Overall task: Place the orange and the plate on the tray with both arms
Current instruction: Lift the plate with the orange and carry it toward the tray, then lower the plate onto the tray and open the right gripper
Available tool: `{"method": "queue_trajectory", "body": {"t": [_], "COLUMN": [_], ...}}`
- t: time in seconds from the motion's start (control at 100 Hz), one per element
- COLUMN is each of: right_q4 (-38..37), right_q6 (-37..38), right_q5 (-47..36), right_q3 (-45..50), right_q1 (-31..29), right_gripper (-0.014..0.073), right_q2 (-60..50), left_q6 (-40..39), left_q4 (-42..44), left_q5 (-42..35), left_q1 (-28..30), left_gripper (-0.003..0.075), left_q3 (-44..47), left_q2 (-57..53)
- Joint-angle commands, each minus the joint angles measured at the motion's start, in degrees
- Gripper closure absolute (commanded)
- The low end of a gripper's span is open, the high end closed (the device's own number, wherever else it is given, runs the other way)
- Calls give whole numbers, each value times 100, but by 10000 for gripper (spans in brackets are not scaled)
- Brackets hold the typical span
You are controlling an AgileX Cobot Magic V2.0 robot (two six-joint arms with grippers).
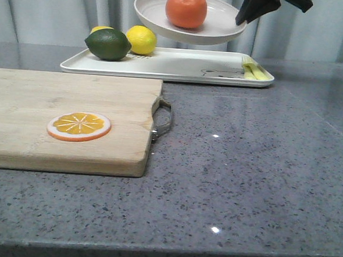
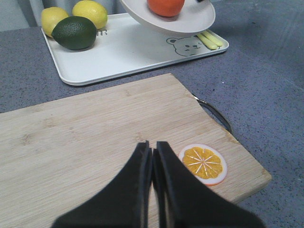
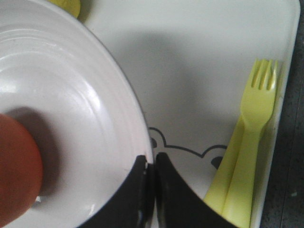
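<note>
The orange [image 1: 186,8] lies in the off-white plate [image 1: 224,24], which hangs tilted in the air above the white tray [image 1: 181,68]. My right gripper [image 1: 243,17] is shut on the plate's right rim and holds it up; in the right wrist view the gripper [image 3: 153,160] pinches the rim of the plate [image 3: 71,118], with the orange [image 3: 16,171] inside and the tray's bear drawing [image 3: 190,152] below. My left gripper [image 2: 152,148] is shut and empty over the wooden cutting board [image 2: 95,128]. The plate [image 2: 190,21], orange [image 2: 165,6] and tray [image 2: 128,52] also show in the left wrist view.
On the tray's left end lie a dark green lime [image 1: 108,44] and two yellow lemons [image 1: 142,40]. A yellow fork [image 1: 251,69] lies at its right end. The cutting board [image 1: 67,122] carries a flat orange slice [image 1: 79,126] and has a metal handle [image 1: 163,119].
</note>
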Motion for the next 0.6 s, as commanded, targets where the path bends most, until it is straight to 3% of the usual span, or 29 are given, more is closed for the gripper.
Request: {"method": "queue_trajectory", "body": {"t": [0.0, 0.59], "right_q4": [208, 33], "right_q6": [26, 44], "right_q5": [-297, -845], "right_q3": [-337, -337], "right_q1": [-16, -16], "right_gripper": [653, 653], "right_q2": [-278, 231], "left_q6": [-28, -28], "left_q4": [-21, -21], "left_q5": [-394, -394], "left_q1": [7, 7], "left_gripper": [739, 739], "left_q3": [-164, -164], "left_q2": [16, 16]}}
